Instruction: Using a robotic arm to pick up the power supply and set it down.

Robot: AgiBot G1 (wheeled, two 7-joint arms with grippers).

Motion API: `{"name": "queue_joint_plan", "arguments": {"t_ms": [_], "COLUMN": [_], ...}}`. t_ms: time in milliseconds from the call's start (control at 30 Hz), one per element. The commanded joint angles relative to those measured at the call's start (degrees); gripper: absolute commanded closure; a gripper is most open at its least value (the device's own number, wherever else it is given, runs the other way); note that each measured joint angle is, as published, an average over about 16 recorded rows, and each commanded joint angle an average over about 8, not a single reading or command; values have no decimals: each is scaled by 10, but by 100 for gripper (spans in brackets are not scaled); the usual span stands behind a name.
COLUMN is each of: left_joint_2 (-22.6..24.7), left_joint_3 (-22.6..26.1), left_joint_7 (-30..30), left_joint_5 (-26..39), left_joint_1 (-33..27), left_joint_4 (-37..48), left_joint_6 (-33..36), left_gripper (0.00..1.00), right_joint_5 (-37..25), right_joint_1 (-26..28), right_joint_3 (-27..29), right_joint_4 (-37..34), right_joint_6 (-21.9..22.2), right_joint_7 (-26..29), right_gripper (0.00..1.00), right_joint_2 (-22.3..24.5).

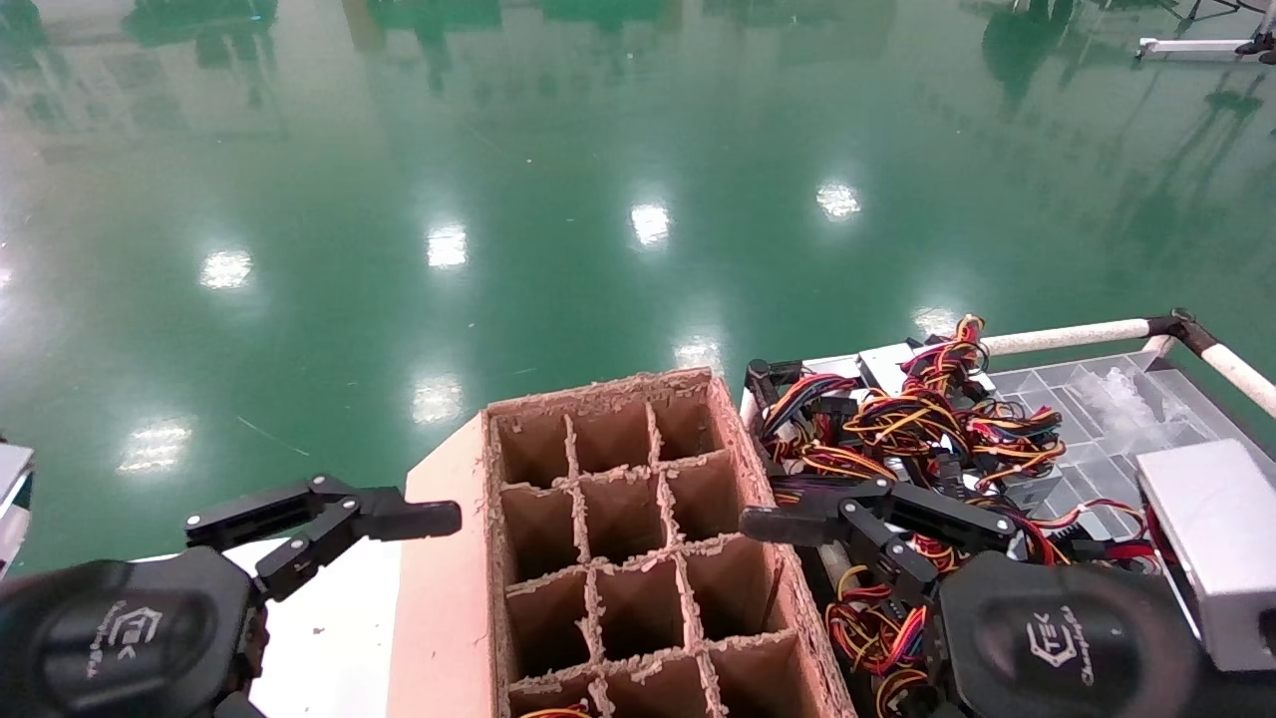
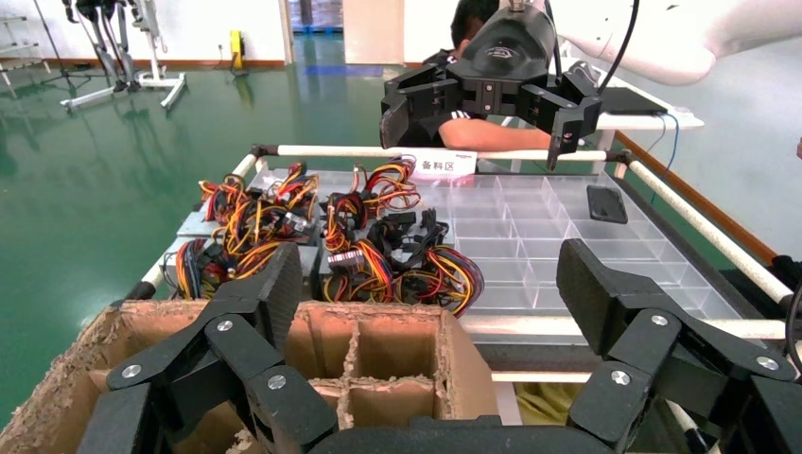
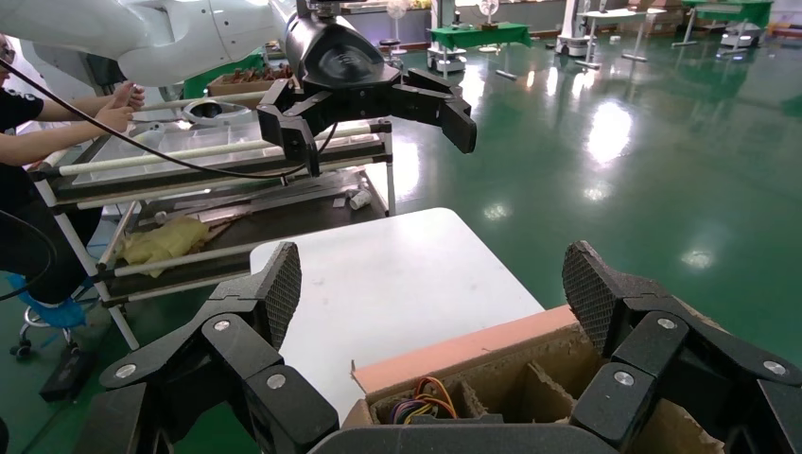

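Note:
Several power supplies point(image 1: 897, 429) with red, yellow and black cables lie heaped in a tray to my right, seen too in the left wrist view point(image 2: 378, 246). A grey metal unit point(image 1: 1206, 538) lies at the far right. Cables of one more point(image 3: 421, 402) poke out of a near cell of the divided cardboard box point(image 1: 758, 469). My left gripper point(image 1: 409, 534) point(image 2: 430, 284) hangs open left of the box, over the white table, holding nothing. My right gripper point(image 1: 788, 534) point(image 3: 430, 284) hangs open at the box's right wall, above the cables, also holding nothing. The two robotic arms face each other across the box.
The box point(image 2: 463, 359) stands on a white table point(image 1: 329, 618). A clear divided tray point(image 2: 567, 227) inside a white-pipe rail point(image 1: 1067, 336) holds a flat black object point(image 2: 605, 203). A person point(image 2: 473, 132) sits beyond the tray. Glossy green floor lies ahead.

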Motion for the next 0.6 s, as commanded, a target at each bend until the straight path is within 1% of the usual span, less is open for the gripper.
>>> {"name": "queue_joint_plan", "arguments": {"t_ms": [33, 600], "left_joint_2": [0, 0], "left_joint_3": [0, 0], "left_joint_7": [0, 0], "left_joint_5": [0, 0], "left_joint_1": [0, 0], "left_joint_4": [0, 0], "left_joint_6": [0, 0], "left_gripper": [100, 100], "right_joint_5": [0, -2], "right_joint_1": [0, -1], "right_joint_3": [0, -1], "right_joint_4": [0, 0], "right_joint_6": [0, 1], "right_joint_7": [0, 0], "right_gripper": [0, 0], "right_joint_2": [0, 0]}}
